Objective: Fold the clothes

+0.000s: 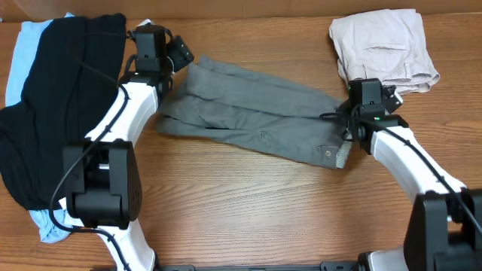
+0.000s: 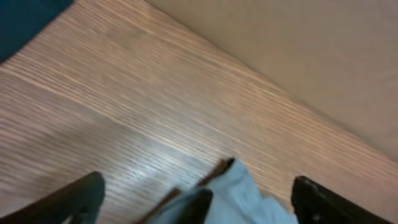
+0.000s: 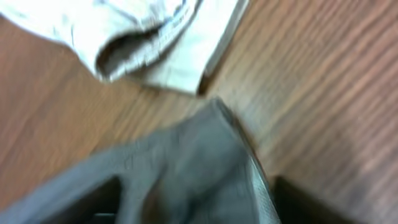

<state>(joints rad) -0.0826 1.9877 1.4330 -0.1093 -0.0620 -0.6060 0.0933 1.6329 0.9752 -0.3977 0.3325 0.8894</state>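
Note:
The grey-olive shorts (image 1: pixel 256 120) lie folded in a long band across the middle of the table, with the mesh-lined waistband end (image 1: pixel 340 154) at the right. My left gripper (image 1: pixel 177 56) is at the band's upper left corner. In the left wrist view its jaws (image 2: pixel 199 202) are spread wide with a pale corner of cloth (image 2: pixel 242 193) between them. My right gripper (image 1: pixel 349 120) is at the band's right end. Its jaws (image 3: pixel 199 199) are also wide apart with the shorts (image 3: pixel 186 168) bunched between them. That view is blurred.
A black garment (image 1: pixel 53 105) lies over a light-blue one (image 1: pixel 19 60) at the far left. Folded beige shorts (image 1: pixel 380 45) sit at the back right and also show in the right wrist view (image 3: pixel 155 37). The table is bare wood (image 1: pixel 263 211) in front.

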